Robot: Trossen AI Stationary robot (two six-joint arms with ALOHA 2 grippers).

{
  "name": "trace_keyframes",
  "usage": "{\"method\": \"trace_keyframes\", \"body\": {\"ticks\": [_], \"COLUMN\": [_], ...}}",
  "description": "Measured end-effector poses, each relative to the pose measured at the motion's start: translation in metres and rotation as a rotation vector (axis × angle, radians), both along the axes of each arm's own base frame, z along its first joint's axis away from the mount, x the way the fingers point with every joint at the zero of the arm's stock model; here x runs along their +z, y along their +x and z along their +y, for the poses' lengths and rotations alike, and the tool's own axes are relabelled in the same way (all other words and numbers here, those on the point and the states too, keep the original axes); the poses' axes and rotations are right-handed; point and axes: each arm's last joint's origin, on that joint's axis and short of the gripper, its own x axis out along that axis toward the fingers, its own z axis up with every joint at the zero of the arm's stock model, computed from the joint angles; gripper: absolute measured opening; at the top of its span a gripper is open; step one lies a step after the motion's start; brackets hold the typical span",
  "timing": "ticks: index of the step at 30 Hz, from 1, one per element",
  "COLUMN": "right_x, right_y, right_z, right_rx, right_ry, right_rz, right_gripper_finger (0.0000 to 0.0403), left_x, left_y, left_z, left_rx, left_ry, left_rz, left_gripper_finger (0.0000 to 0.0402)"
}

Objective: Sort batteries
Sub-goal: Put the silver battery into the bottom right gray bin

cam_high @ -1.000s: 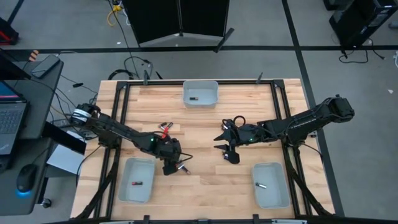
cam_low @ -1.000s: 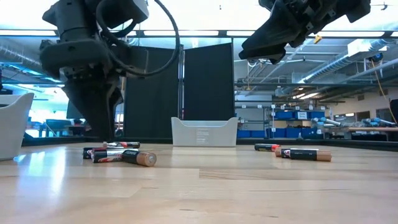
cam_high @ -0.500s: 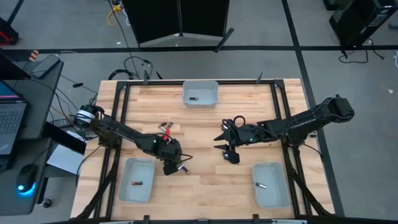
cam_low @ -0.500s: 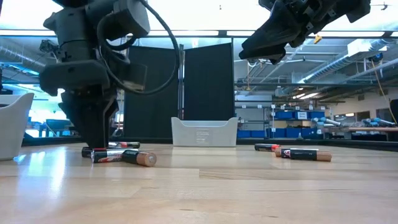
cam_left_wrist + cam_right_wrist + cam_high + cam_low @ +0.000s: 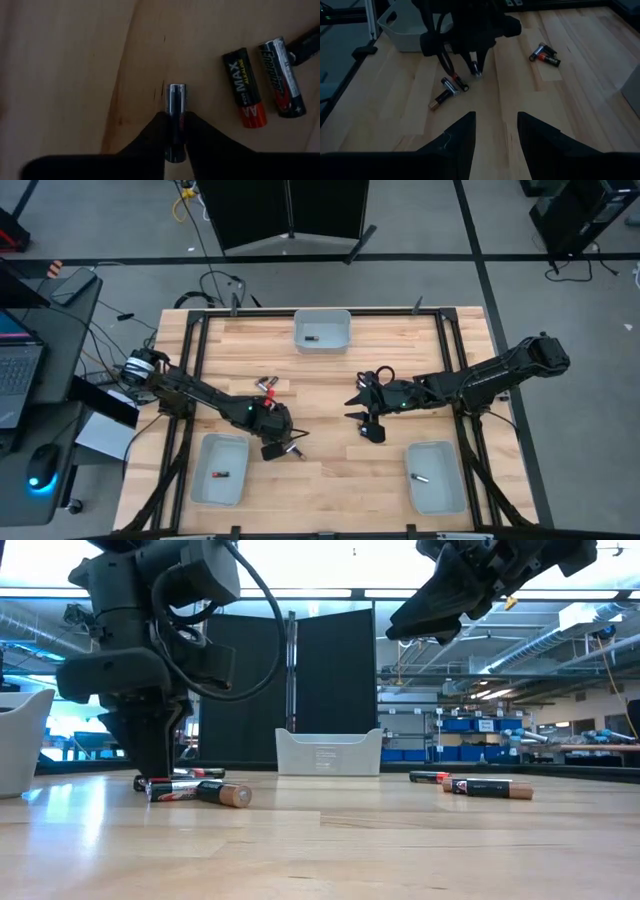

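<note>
Loose batteries lie on the wooden table: three near my left gripper (image 5: 275, 442), among them a black one with an orange end (image 5: 245, 90) and a black-and-silver one (image 5: 282, 77). Three batteries lie together farther back. My left gripper points steeply down and is shut on a dark battery (image 5: 176, 100). My right gripper (image 5: 370, 420) hangs open above the table's middle, holding nothing; its fingers (image 5: 465, 135) show apart in the right wrist view. My left gripper pinches the dark battery's two long sides (image 5: 176, 117) between its two fingers, on the half away from the silver end. The fingers come from above, steeply down. The battery lies flat on the table with its silver end sticking out past the fingertips.
Three pale trays stand on the table: one at the far edge (image 5: 322, 330), one near left (image 5: 220, 470), one near right (image 5: 435, 477), each with a battery inside. Three more batteries (image 5: 485, 786) lie right of centre in the low view. Bare wood lies between the arms.
My left gripper has tipped more steeply down over the batteries and has shut on the dark battery, which stays on the table. My right gripper has kept still.
</note>
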Motion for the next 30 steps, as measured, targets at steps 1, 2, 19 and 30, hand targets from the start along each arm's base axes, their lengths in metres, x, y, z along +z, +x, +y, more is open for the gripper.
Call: {"method": "trace_keyframes", "body": {"ticks": [1,2,19,30], "right_x": [0.0,-0.001,-0.02,0.004], "right_y": [0.0,0.0,0.025,0.02], "right_z": [0.0,0.0,0.009,0.021], "right_rx": [0.0,-0.002,0.014,0.008], "right_ry": [-0.001,-0.003,0.045,0.138], "right_rz": [0.004,0.008,-0.068,-0.224], "right_gripper_finger": [0.0156,0.0156,0.0156,0.0156], "left_x": [0.0,0.002,0.046,0.065], "left_y": [0.0,0.0,0.023,0.035], "left_z": [0.0,0.0,0.009,0.026], "left_rx": [-0.003,-0.002,-0.048,-0.188], "left_ry": [0.005,0.012,-0.043,-0.092], "left_rz": [-0.003,-0.01,-0.642,-0.932], "left_gripper_finger": [0.0044,0.0043,0.0043,0.0043]}}
